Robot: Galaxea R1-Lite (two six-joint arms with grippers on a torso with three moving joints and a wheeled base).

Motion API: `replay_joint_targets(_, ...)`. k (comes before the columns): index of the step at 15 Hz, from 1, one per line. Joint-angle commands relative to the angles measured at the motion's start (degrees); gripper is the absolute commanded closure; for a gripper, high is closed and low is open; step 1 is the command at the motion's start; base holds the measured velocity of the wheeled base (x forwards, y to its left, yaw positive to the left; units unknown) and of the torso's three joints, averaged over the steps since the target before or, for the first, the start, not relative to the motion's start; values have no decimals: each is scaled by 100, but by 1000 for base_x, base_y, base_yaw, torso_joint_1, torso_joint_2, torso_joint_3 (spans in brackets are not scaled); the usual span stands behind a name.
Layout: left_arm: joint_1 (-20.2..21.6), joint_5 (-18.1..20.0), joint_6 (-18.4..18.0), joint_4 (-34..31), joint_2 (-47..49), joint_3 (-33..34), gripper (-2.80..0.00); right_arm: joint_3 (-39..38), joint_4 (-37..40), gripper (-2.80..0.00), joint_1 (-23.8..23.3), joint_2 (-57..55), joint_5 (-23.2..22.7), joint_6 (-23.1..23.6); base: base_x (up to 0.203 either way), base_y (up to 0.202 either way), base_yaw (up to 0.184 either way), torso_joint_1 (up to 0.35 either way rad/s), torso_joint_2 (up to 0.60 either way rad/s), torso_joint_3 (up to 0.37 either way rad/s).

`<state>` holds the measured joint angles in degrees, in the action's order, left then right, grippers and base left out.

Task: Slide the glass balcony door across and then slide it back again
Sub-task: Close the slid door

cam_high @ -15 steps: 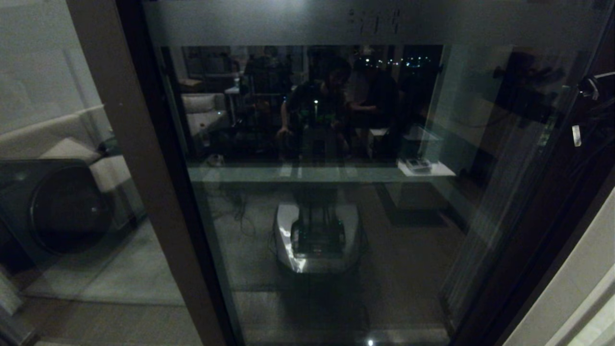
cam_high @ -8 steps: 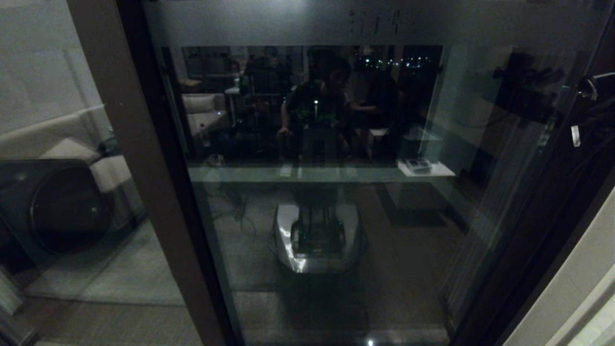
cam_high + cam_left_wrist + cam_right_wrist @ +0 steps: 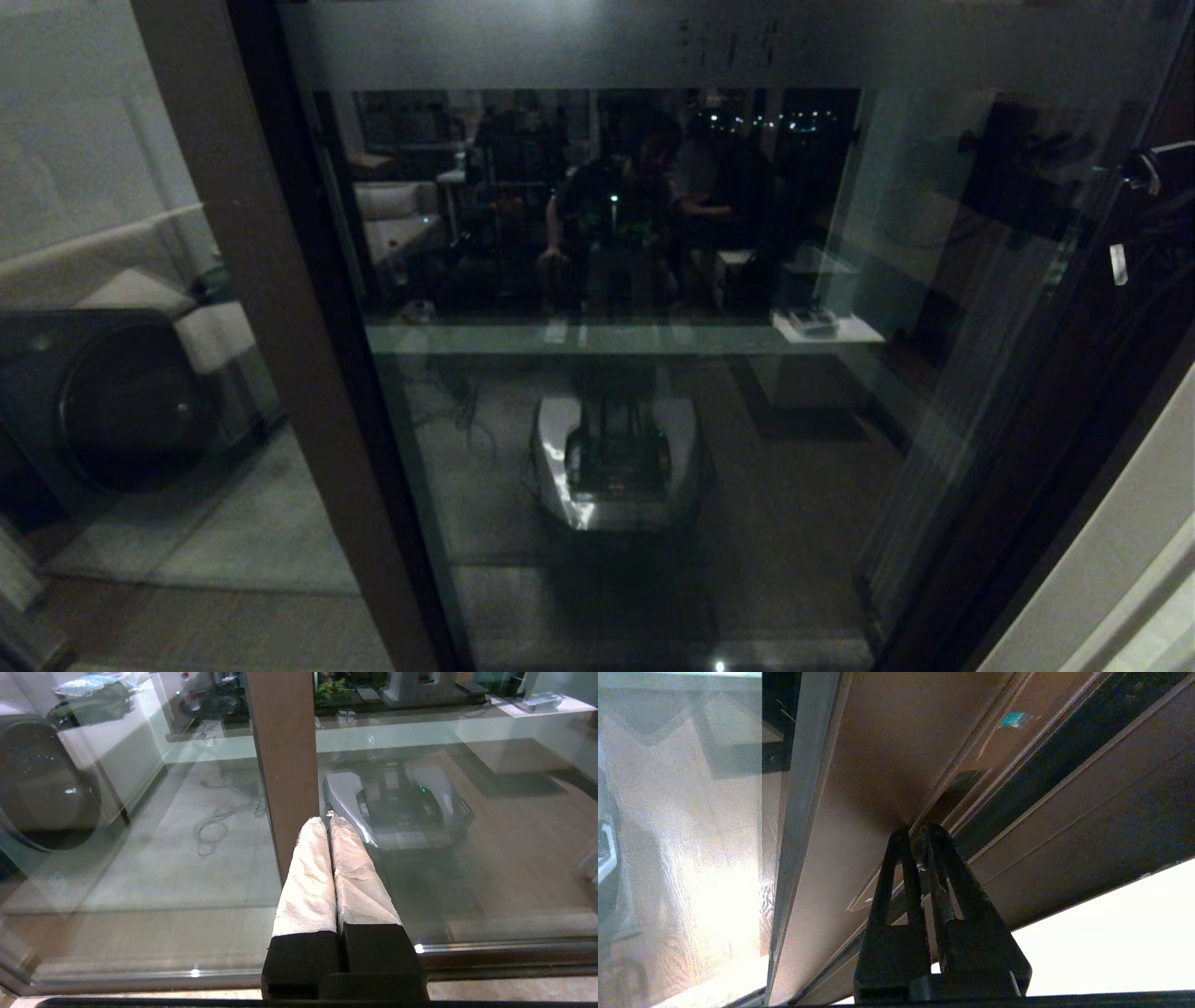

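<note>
Glass balcony door point(image 3: 616, 373) fills the head view. Right gripper point(image 3: 917, 833), fingers clenched, tips apparently against its stile; holding still. Left gripper point(image 3: 329, 821) clenched, parked low.

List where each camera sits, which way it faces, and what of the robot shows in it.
Head view: high on the robot, facing the glass balcony door; only the robot's reflection shows.
Left wrist view: behind the left end effector, shut, facing a brown stile and the floor.
Right wrist view: behind the right end effector, fingers together at the door's frame edge.
Shared: head and left wrist views both show the washing machine.
</note>
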<state>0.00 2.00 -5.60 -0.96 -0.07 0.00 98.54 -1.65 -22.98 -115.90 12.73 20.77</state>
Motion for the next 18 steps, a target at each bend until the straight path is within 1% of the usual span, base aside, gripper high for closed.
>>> replay_joint_targets(1, 0, 2, -3, 0, -1, 9, 0, 8, -2, 0, -14, -38, 10, 15, 0, 0, 0, 0, 0, 0)
replay_joint_targets(8, 0, 2, -3, 0, -1, 9, 0, -1, -2, 0, -14, -38, 27, 15, 0, 0, 0, 0, 0, 0)
replay_joint_targets(18, 0, 2, -3, -7, -1, 9, 0, -341, 6, 0, 92, 418, -34, -11, 0, 0, 0, 0, 0, 0)
